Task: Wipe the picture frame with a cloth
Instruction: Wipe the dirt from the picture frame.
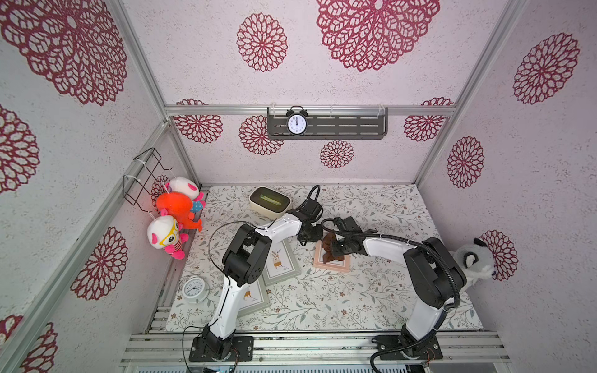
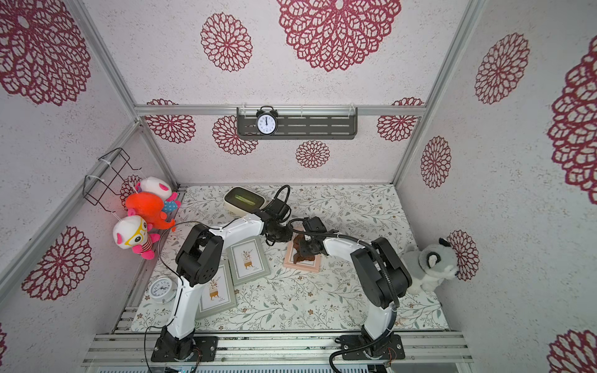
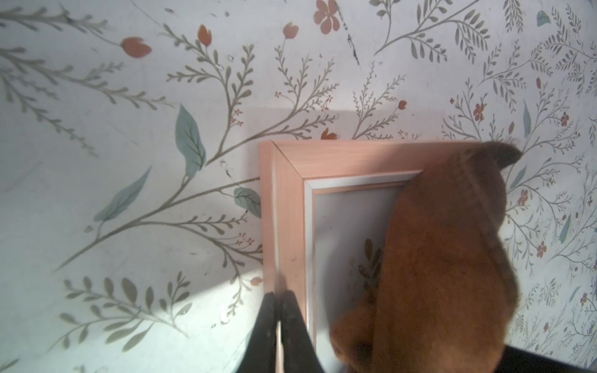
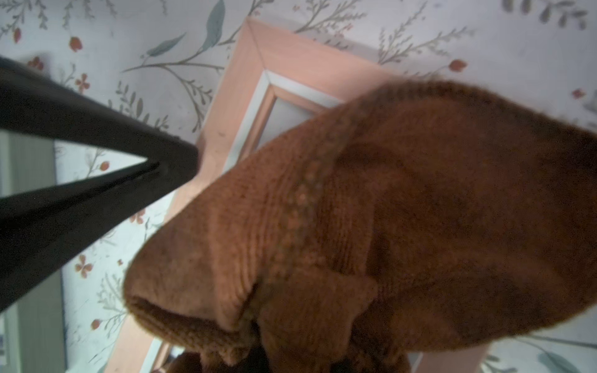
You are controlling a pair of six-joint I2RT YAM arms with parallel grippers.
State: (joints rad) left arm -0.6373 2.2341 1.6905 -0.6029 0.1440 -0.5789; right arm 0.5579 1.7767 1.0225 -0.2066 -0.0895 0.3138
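Between the two arms the pink picture frame [image 1: 334, 266] lay flat on the floral desk [image 1: 371, 290], long axis front to back. Over its glass the cloth [image 4: 387, 210] hung bunched from the right claw [image 1: 337, 247], clamped on it. The left claw [image 3: 277, 302], pinched empty, seemed to steady the left rail. Grey frames [image 1: 281, 263] lay near, on the left.
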